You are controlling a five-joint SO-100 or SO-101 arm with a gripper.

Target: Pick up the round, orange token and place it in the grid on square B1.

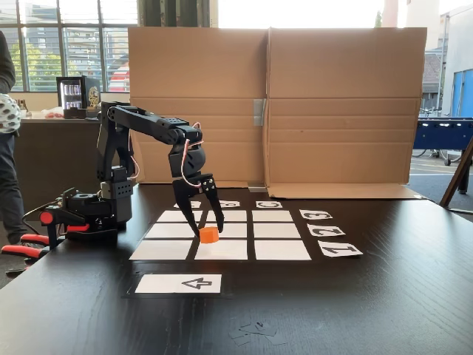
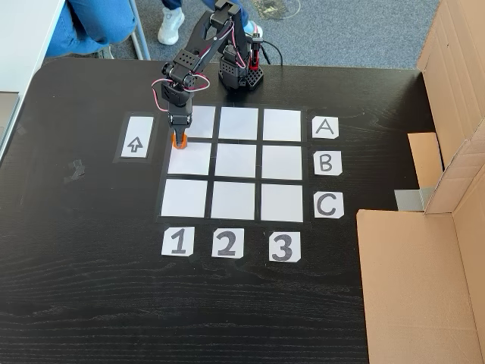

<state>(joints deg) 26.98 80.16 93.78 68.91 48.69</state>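
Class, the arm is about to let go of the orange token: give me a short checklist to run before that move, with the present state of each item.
1. Pincer around the small orange plastic token: ok, fingers stand either side of it.
2. Token down on the paper: not yet; in the side fixed view, it seems to be held a little above the surface.
3. Token inside blank white square B1, row B, column 1: not ok; in the top-down fixed view it appears at that cell's upper left corner, on the border.
4. Pincer grip, tight or loose: tight.
5. White paper grid flat on the black wooden table: ok.
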